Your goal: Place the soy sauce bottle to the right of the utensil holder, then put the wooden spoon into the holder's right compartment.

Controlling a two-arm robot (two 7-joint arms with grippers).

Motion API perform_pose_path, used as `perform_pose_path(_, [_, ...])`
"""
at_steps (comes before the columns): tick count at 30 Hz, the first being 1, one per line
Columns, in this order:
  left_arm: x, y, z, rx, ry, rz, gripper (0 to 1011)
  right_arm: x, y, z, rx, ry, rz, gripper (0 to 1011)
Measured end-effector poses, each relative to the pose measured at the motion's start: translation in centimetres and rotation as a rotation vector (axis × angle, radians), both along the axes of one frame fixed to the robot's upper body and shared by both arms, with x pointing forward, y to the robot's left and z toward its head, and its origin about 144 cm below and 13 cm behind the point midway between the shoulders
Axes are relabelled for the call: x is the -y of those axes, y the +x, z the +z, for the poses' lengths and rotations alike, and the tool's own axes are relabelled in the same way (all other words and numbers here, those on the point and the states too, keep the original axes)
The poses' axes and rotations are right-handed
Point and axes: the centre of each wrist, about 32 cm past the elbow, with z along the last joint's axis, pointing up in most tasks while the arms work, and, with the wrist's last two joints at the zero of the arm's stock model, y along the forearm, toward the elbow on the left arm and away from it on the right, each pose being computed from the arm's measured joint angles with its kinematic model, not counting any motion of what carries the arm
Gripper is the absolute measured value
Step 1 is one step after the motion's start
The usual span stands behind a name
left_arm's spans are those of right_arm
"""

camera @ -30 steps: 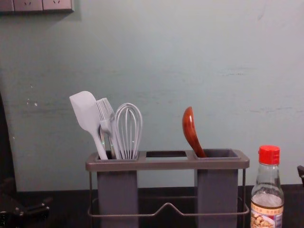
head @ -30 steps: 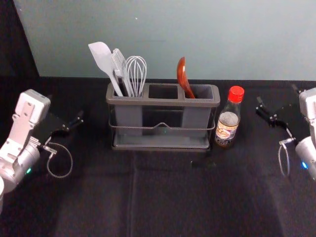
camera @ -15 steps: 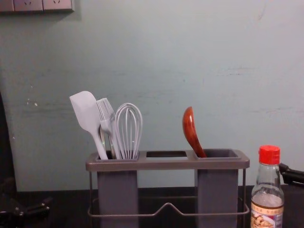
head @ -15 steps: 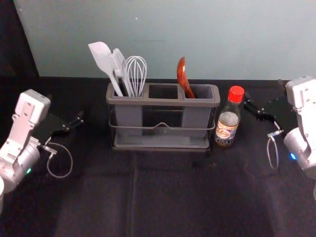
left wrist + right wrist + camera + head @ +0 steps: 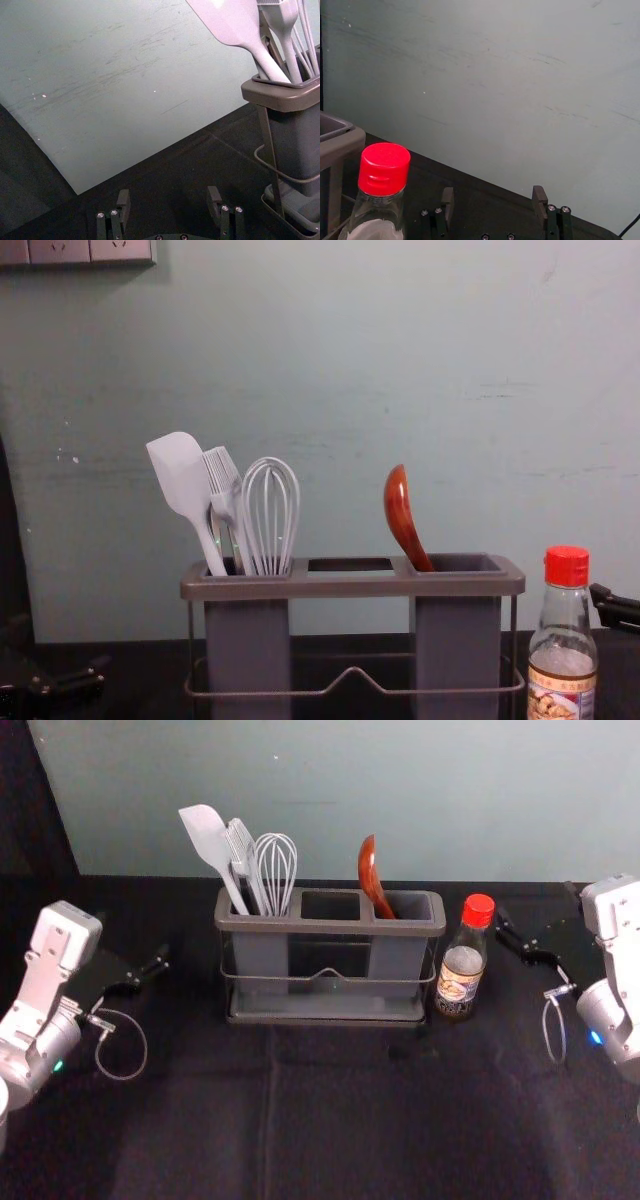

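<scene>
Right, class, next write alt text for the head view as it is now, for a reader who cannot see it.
A grey utensil holder has a wooden spoon in its right compartment and pale utensils in its left. A red-capped soy sauce bottle stands to its right, between the holder and the right gripper; the left gripper is at the left.

Black-draped desk (image 5: 400, 1120) with a utensil holder (image 5: 330, 928) and a soy sauce bottle (image 5: 460, 976)
Black cloth (image 5: 160, 1140) covers the desk, a faint crease (image 5: 268, 1105) running toward six o'clock; the utensil holder stands toward twelve o'clock, its long side facing six, and the soy sauce bottle stands upright just beside its three o'clock end.
</scene>
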Motion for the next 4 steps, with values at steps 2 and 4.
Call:
perform_pose_path(2, [0.00,0.00,0.00,0.000,0.000,0.000,1005,0.01,-0.01,0.00,0.000,0.000,0.000,1002])
perform_pose_path(4, [0.00,0.00,0.00,0.000,0.000,0.000,1005,0.01,-0.02,0.01,0.000,0.000,0.000,1002])
